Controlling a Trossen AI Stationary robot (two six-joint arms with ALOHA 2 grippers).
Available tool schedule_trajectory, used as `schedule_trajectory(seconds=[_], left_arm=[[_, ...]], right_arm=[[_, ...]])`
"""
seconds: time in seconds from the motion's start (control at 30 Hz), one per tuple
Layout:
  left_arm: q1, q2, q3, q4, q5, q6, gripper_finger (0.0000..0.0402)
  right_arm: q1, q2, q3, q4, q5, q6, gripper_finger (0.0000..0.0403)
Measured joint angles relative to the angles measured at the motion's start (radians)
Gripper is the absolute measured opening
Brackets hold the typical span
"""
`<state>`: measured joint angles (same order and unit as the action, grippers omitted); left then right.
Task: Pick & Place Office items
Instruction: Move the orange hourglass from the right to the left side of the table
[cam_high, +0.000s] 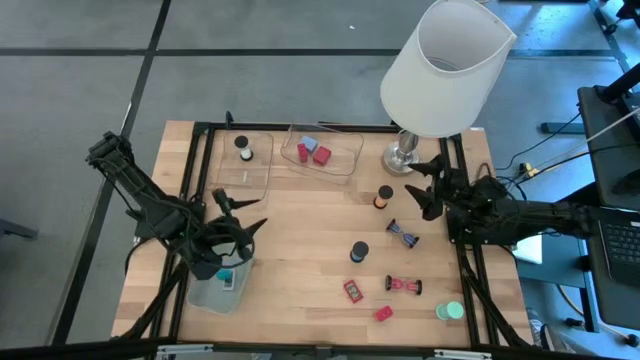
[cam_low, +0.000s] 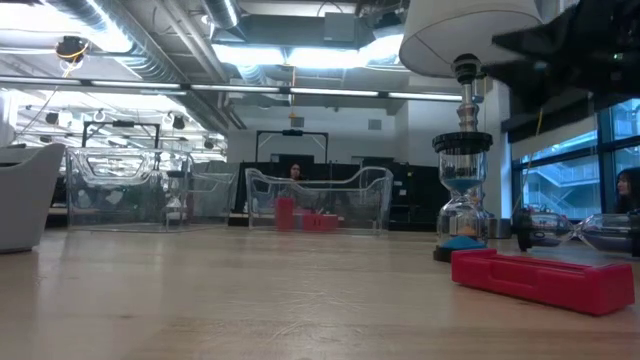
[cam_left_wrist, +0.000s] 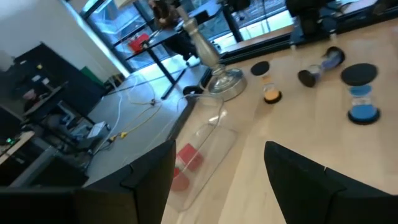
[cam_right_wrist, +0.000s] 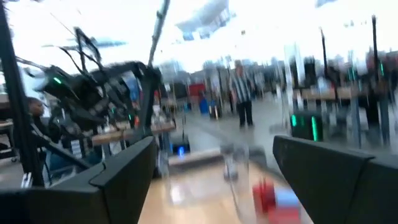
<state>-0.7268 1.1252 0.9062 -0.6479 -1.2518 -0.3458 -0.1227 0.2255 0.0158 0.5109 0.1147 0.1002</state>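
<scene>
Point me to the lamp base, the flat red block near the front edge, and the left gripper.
lamp base (cam_high: 402, 156): high view, on the shiny metal foot.
flat red block (cam_high: 353, 290): high view, on its top face.
left gripper (cam_high: 240, 226): high view, midway between its open fingertips.

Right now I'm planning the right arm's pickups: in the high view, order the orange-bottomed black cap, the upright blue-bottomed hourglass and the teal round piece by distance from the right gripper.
From the right gripper:
1. Orange-bottomed black cap, just beside it, near the lamp base.
2. Upright blue-bottomed hourglass, mid-table.
3. Teal round piece, by the table's near right edge.
</scene>
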Motion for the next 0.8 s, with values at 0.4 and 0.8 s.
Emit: schedule_trajectory(seconds=[0.4, 0.8], left_arm=[[0.117, 0.0, 0.0, 0.0, 0.074, 0.008, 0.0242], [0.206, 0.0, 0.0, 0.0, 0.144, -0.01, 0.0242]], right_arm=[[0.0, 0.16, 0.005, 0.037, -0.027, 0.155, 0.0327], [0.0, 0.45, 0.289, -0.522, 0.181, 0.196, 0.0327]])
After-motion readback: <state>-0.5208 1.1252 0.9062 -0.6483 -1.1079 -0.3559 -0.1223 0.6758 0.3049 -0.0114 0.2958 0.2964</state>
